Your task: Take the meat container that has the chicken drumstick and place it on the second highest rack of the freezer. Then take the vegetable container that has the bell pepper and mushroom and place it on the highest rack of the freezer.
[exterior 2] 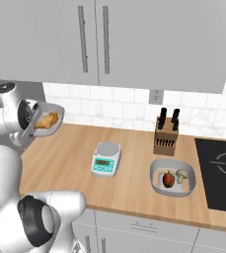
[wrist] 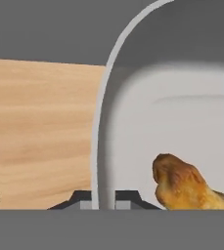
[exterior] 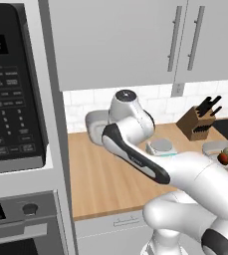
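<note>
End effector (wrist: 103,200): jaws nearly closed, one finger on each side of the thin rim of the meat container (wrist: 182,122), so it grips the wall edge. In the right base view the container (exterior 2: 48,121) is held clear of the tabletop (exterior 2: 129,192), tilted, at the left end near the tiled wall. The chicken drumstick (wrist: 184,188) lies loose inside, close to the gripped rim. Judgement: the tray looks rigid, smooth and light; a rim pinch is the sensible hold, but the load hangs off to one side, so the tray may pivot and the drumstick may slide if tilted further. Farther right, the vegetable container (exterior 2: 172,179) rests on the tabletop with the bell pepper (exterior 2: 169,179) and mushroom (exterior 2: 182,175) side by side.
</note>
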You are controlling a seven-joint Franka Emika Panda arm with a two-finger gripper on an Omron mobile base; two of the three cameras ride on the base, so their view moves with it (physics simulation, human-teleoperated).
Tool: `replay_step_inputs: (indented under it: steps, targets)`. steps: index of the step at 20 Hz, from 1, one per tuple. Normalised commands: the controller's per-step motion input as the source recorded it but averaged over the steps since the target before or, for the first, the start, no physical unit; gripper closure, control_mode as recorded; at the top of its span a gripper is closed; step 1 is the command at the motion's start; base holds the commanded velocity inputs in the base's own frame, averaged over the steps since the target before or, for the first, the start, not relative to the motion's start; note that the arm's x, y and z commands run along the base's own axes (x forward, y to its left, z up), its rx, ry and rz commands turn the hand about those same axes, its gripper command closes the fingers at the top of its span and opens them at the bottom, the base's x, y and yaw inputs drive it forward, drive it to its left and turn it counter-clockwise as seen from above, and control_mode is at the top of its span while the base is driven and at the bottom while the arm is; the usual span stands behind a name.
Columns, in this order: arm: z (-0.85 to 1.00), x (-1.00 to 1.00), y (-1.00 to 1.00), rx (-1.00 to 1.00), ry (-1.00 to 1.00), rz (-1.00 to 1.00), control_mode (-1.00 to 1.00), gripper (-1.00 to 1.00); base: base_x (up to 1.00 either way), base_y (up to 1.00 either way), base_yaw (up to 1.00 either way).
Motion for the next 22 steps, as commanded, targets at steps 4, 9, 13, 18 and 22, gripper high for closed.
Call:
replay_step_inputs:
  steps: [4,9,13,18,22]
  targets:
    - [1.0,0.0,-0.24,0.0,0.06,0.0,-1.0,1.0,0.0,0.0,0.0]
    - [0.74,-0.18,-0.58,0.01,-0.04,0.03,-1.0,1.0,0.0,0.0,0.0]
    - [0.02,-0.61,-0.75,0.0,-0.17,0.21,-1.0,1.0,0.0,0.0,0.0]
    - [0.13,-0.51,-0.63,0.0,-0.26,0.3,-1.0,1.0,0.0,0.0,0.0]
    - [0.29,-0.14,-0.42,-0.01,-0.09,0.25,-1.0,1.0,0.0,0.0,0.0]
